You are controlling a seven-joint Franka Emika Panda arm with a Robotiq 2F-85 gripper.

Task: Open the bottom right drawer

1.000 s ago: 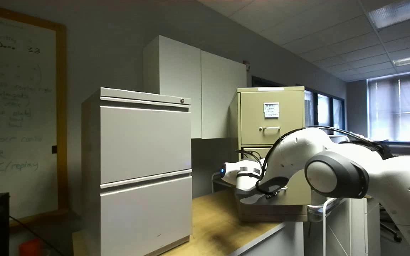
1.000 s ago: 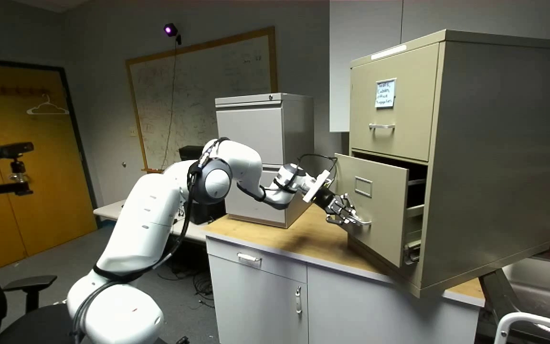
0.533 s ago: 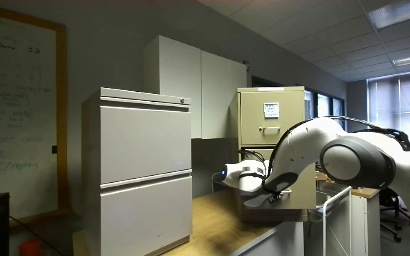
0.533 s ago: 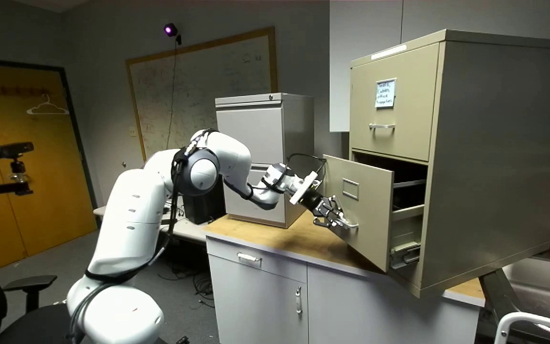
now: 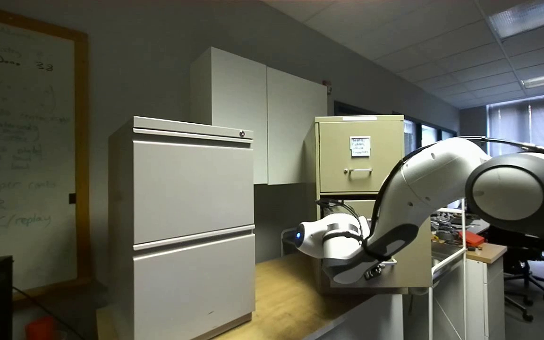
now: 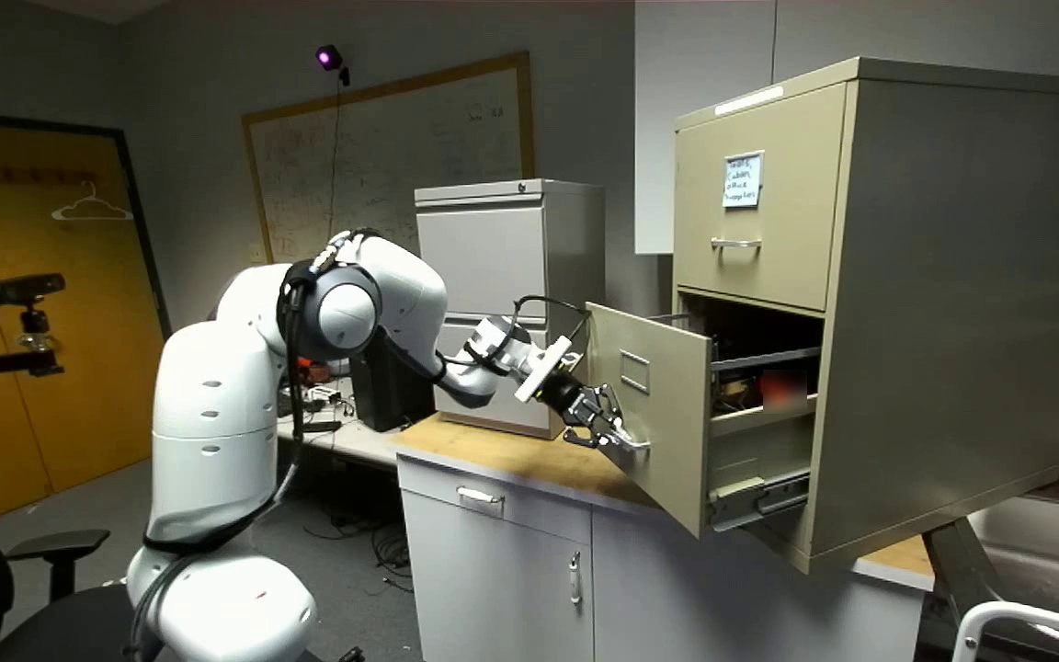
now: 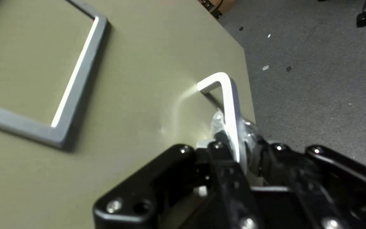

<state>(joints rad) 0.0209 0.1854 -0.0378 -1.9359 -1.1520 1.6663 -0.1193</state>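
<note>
The bottom right drawer [image 6: 667, 395] of the beige filing cabinet [image 6: 962, 303] is pulled well out, and its inside shows in an exterior view. Its front also shows in an exterior view [image 5: 411, 250], partly behind the arm, and fills the left of the wrist view [image 7: 145, 79]. Its metal handle [image 7: 229, 98] lies between the fingers of my gripper [image 7: 233, 127], which is shut on it. In an exterior view the gripper [image 6: 620, 436] holds the handle [image 6: 637, 446] from the front. The label holder [image 7: 83, 73] sits above the handle.
The upper drawer [image 6: 782, 276] is shut. The light-grey cabinet [image 5: 191, 189] stands beside the filing cabinet on the wooden countertop [image 6: 529, 460]. A white metal rail [image 5: 446, 262] and a sink [image 6: 1035, 552] are close by. Mixed items, one red [image 6: 784, 391], lie inside the drawer.
The drawer has slid farther out of the cabinet, showing more of its side and contents. The arm has drawn back with it, the gripper staying on the handle throughout.
</note>
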